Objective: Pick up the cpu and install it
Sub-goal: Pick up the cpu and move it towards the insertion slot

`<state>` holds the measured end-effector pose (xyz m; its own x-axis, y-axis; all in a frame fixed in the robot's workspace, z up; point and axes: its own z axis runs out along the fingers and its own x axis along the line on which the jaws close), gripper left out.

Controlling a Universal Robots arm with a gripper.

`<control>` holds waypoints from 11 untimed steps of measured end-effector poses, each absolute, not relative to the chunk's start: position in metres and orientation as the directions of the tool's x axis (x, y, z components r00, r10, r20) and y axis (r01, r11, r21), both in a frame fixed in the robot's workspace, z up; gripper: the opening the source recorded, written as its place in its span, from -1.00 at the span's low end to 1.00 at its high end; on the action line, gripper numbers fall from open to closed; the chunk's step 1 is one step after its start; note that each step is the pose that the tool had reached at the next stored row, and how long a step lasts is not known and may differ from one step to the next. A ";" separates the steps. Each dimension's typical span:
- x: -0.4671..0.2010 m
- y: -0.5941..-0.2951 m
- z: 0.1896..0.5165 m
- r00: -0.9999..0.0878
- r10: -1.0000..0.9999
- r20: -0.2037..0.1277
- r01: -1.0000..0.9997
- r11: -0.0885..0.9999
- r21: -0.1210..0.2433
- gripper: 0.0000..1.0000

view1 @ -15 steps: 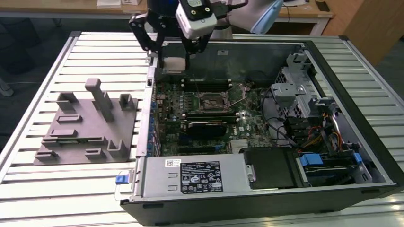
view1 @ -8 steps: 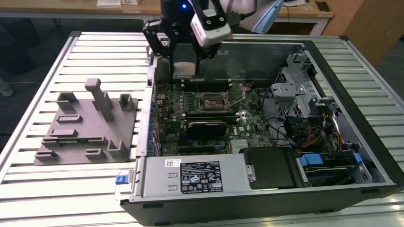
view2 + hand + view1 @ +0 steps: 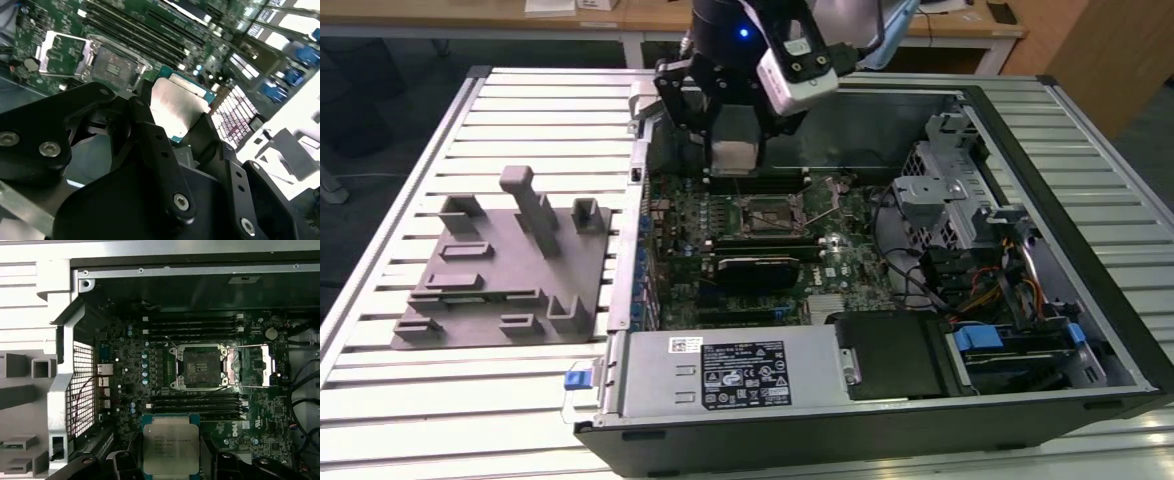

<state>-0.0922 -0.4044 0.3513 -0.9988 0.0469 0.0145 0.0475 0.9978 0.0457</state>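
My gripper [image 3: 735,150] hangs over the open computer case [image 3: 1067,130], shut on the cpu [image 3: 735,157], a flat square chip with a silver-grey top. In both wrist views the cpu [image 3: 169,442] [image 3: 175,106] sits clamped between black fingers [image 3: 150,132], held above the green motherboard [image 3: 125,370]. The empty square socket [image 3: 201,367] [image 3: 774,212] [image 3: 111,64] has a dark centre and its metal load plate [image 3: 256,365] is swung open to one side. In the exterior view the cpu hovers a little beyond the socket, apart from it.
Memory slots [image 3: 195,325] run on both sides of the socket. A black block [image 3: 754,268] lies nearer the front, then a grey power supply [image 3: 734,370]. Drive cage and cables [image 3: 961,210] fill the exterior view's right. A grey fixture plate [image 3: 507,265] rests on the slatted table [image 3: 400,400].
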 end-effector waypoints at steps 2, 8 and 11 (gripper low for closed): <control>-0.085 -0.404 0.348 -0.999 0.047 0.014 0.047 0.998 0.046 0.08; -0.068 -0.403 0.340 -0.999 0.046 0.014 0.047 0.998 0.045 0.08; -0.065 -0.402 0.336 -0.999 0.046 0.014 0.046 0.998 0.045 0.08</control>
